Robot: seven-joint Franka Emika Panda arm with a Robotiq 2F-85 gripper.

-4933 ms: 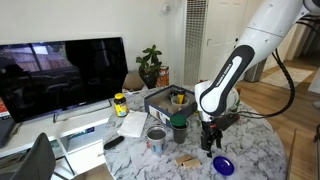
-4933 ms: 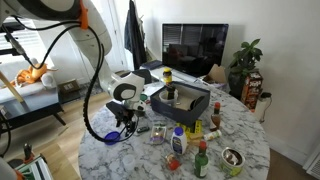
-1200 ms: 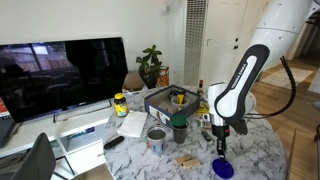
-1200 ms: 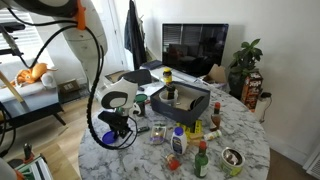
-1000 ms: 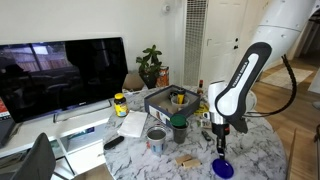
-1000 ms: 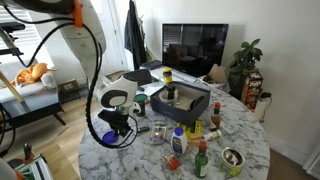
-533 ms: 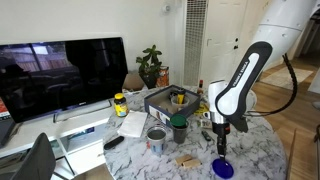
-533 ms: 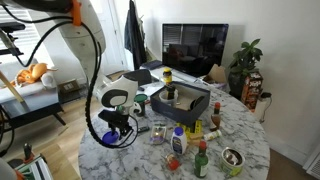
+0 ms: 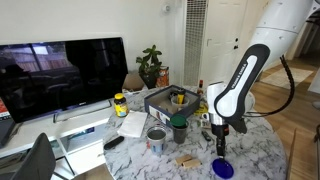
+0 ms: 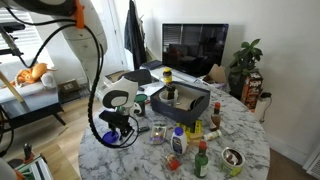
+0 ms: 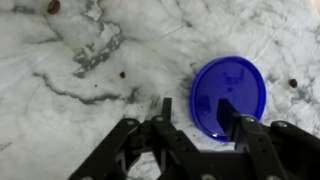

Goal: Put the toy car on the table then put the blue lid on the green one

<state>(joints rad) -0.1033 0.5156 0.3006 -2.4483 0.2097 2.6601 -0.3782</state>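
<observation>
The blue lid [image 11: 232, 92] lies flat on the marble table [image 11: 60, 80]. It also shows in both exterior views [image 9: 224, 168] [image 10: 109, 141]. My gripper [image 11: 197, 112] hangs low over the lid's left edge with its jaws open. One finger [image 11: 228, 112] is over the blue disc and the other [image 11: 165, 108] is over bare marble beside it. In the exterior views the gripper [image 9: 221, 146] [image 10: 116, 130] is just above the lid. The green one [image 9: 179, 128] stands further back, next to a silver can [image 9: 157, 138]. I cannot pick out the toy car with certainty.
A tan wooden block [image 9: 187, 159] lies near the table's front. A dark tray [image 9: 168, 100] with items, bottles [image 10: 178, 143] and a small bowl [image 10: 232, 158] crowd the table's middle. A TV [image 9: 62, 72] stands on a low white stand beyond.
Since about five seconds ago the arm has shifted only a little, staying low by the blue lid. In the last second the gripper has shifted slightly sideways and its jaws have partly closed.
</observation>
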